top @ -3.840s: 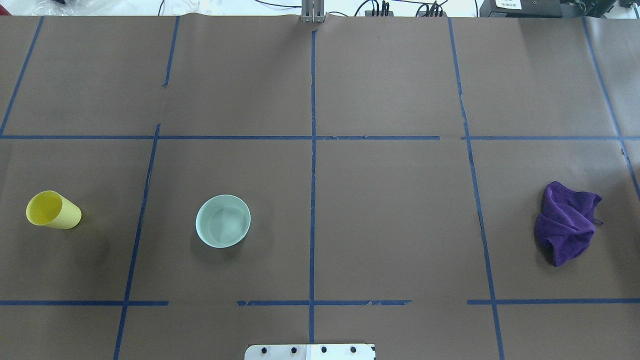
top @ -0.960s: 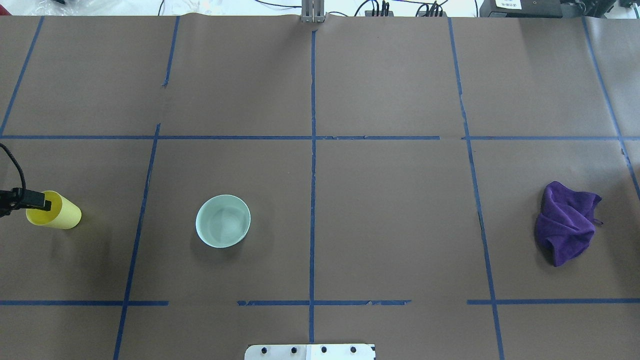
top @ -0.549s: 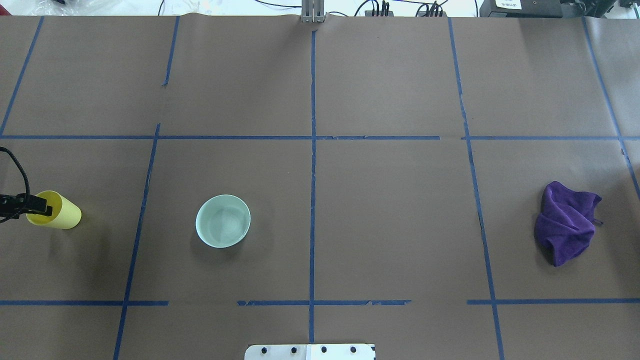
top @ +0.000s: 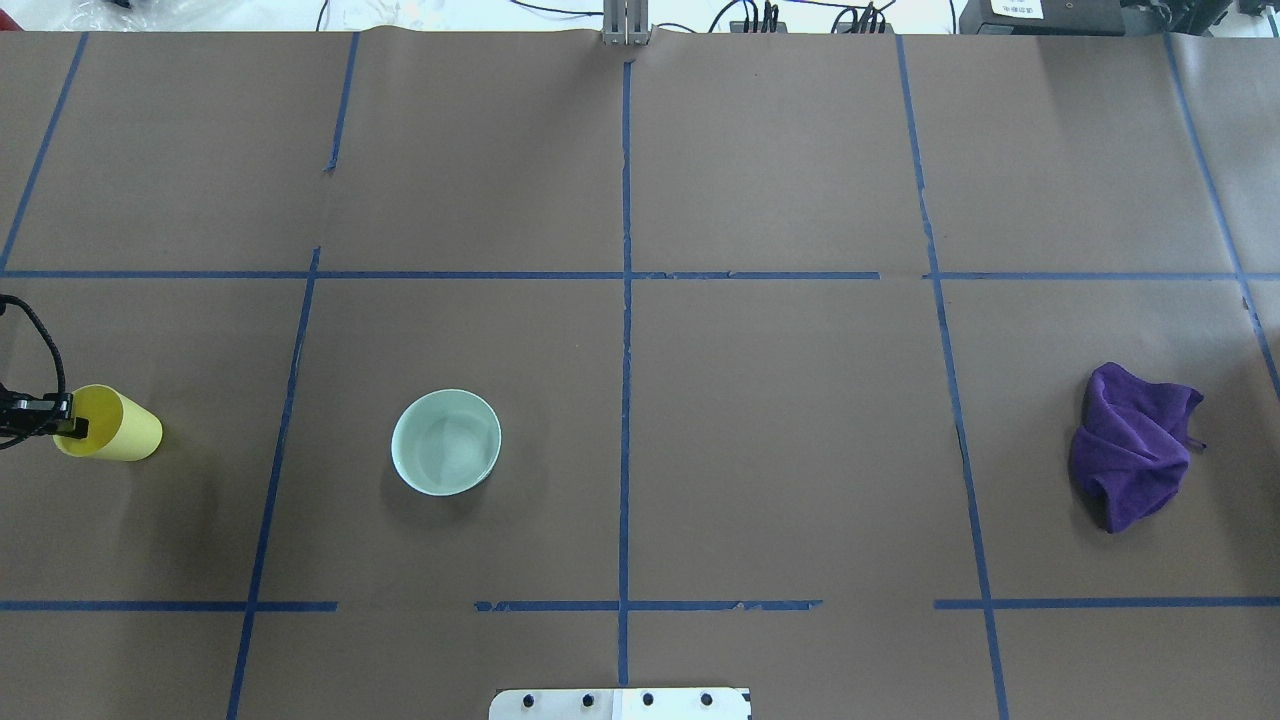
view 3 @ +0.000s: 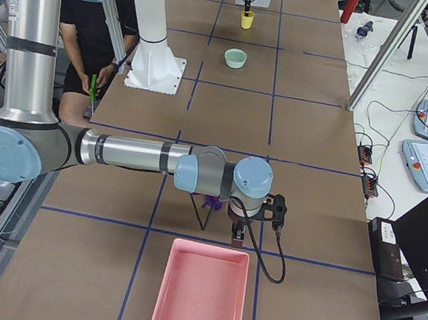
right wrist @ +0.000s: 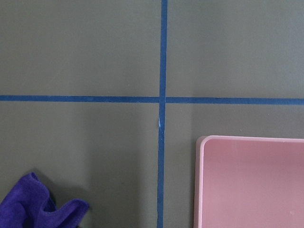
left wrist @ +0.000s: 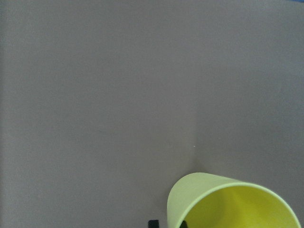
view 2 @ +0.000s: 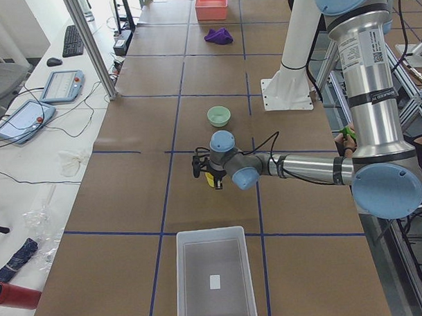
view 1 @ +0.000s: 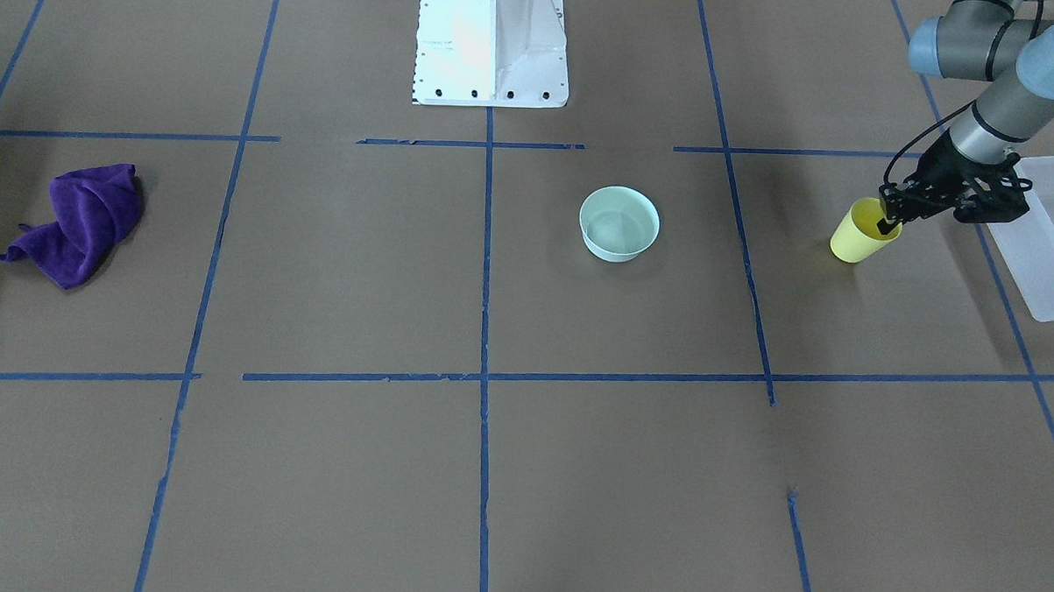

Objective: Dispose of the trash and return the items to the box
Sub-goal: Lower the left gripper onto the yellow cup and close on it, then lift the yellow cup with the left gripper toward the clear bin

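Small yellow plastic tumbler cup (view 1: pixel 858 242) stands upright at the left end of the worktop (view 1: pixel 617 492) near frosted white tub (view 1: pixel 1041 253), long axis vertical, mouth up; left tool (view 1: pixel 885 225) points down astride its rim, grip indeterminate; right tool (view 3: pixel 238 237) opening unreadable.

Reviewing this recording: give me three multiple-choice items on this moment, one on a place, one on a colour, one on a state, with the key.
1. Where is the crumpled purple cloth?
A. in the pink rectangular plastic tray
B. on the brown paper-covered table, near that tray
C. on the floor

2. What colour is the low round bowl?
A. pale mint green
B. red
C. black

3. How does the small yellow plastic tumbler cup at the left gripper stand?
A. upside down
B. on its side
C. upright, mouth up

Key: B, the right wrist view shows a gap between cloth and tray; A, both exterior views show it; C, a gripper finger reaches inside its rim.
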Robot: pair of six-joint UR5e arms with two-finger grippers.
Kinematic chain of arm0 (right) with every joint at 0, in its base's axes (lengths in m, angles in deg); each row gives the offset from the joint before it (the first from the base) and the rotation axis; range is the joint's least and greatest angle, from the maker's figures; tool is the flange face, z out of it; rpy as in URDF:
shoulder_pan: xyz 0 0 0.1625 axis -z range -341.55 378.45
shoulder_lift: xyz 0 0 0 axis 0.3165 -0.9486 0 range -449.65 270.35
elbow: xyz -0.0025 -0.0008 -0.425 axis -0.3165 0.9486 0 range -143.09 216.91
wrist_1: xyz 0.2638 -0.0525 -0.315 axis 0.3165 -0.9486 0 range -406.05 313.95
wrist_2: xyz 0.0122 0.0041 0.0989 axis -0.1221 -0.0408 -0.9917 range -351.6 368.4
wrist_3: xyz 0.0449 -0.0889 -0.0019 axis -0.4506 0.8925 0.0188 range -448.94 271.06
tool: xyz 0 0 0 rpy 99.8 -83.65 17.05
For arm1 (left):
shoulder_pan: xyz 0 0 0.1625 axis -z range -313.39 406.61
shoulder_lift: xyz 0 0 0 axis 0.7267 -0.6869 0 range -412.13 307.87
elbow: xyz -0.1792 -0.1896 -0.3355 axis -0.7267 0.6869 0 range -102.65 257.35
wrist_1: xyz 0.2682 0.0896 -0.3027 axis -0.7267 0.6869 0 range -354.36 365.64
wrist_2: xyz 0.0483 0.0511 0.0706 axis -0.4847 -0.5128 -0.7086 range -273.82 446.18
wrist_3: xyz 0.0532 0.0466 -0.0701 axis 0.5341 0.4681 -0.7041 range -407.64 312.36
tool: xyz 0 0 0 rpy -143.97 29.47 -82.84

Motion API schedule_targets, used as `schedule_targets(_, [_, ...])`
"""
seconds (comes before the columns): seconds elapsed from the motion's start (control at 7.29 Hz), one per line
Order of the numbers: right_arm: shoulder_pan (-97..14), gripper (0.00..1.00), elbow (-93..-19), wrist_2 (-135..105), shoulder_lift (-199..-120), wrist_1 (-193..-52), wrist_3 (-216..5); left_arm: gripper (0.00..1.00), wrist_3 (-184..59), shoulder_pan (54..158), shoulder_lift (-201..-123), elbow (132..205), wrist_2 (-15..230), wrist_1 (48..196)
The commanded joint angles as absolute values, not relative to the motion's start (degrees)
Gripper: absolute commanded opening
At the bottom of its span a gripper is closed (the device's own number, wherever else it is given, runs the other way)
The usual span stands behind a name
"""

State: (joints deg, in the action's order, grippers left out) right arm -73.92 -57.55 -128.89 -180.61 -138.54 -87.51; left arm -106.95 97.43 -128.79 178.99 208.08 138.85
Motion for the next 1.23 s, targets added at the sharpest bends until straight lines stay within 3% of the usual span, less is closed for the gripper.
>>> schedule_targets(0.0, [-73.8,1.00,-59.8,-129.3,-180.4,-138.4,-87.6,0.00,-106.8,98.5,-128.5,182.0,208.6,138.6])
schedule_targets(0.27, [-71.9,1.00,-61.4,-133.0,-180.0,-138.2,-97.0,0.00,-104.8,102.6,-126.1,187.4,209.7,137.4])
schedule_targets(0.55, [-69.5,1.00,-62.0,-135.2,-180.3,-137.9,-99.6,0.00,-88.8,110.7,-127.4,191.2,210.0,123.7])
schedule_targets(0.82, [-64.3,1.00,-65.3,-134.9,-181.7,-131.3,-104.4,0.00,-70.7,122.4,-135.8,190.8,209.3,108.1])
schedule_targets(1.1, [-58.8,1.00,-65.9,-135.3,-179.5,-129.5,-105.6,0.00,-61.0,129.1,-137.7,189.0,209.3,104.2])
